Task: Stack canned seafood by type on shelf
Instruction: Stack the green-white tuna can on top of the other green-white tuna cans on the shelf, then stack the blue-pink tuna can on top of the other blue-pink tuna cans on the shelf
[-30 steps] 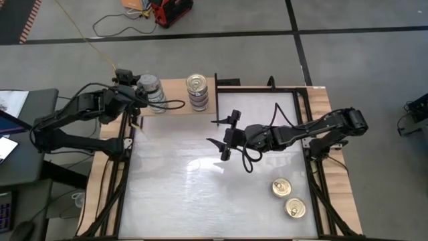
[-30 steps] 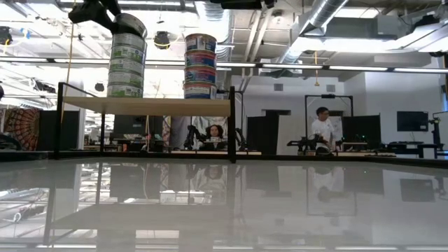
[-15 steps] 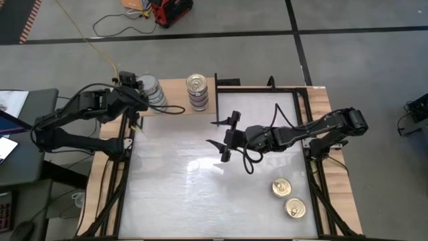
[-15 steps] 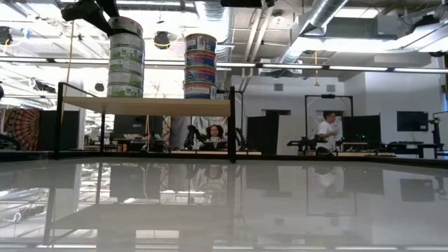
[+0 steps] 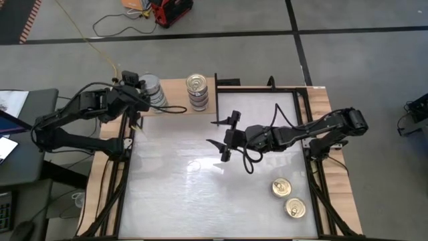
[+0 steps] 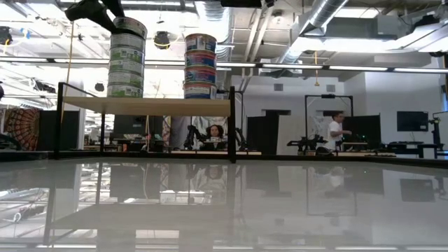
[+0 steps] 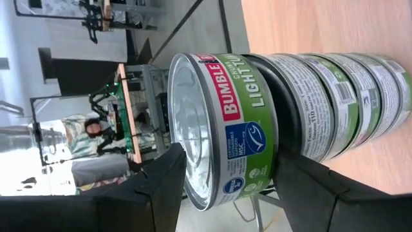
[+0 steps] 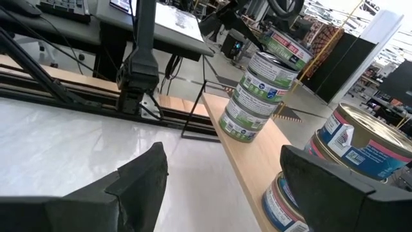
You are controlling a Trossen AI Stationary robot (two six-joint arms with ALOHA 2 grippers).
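Left wrist view shows my left fingers (image 7: 222,193) clasping the top green-labelled round tin (image 7: 222,129), held tilted at the top of its matching stack (image 6: 127,59); right fingers (image 5: 224,137) hang released, far off.

The left gripper (image 6: 94,8) is running off the top edge in the low view, and its fingers (image 7: 161,187) are hiding part of the top tin (image 7: 225,129).
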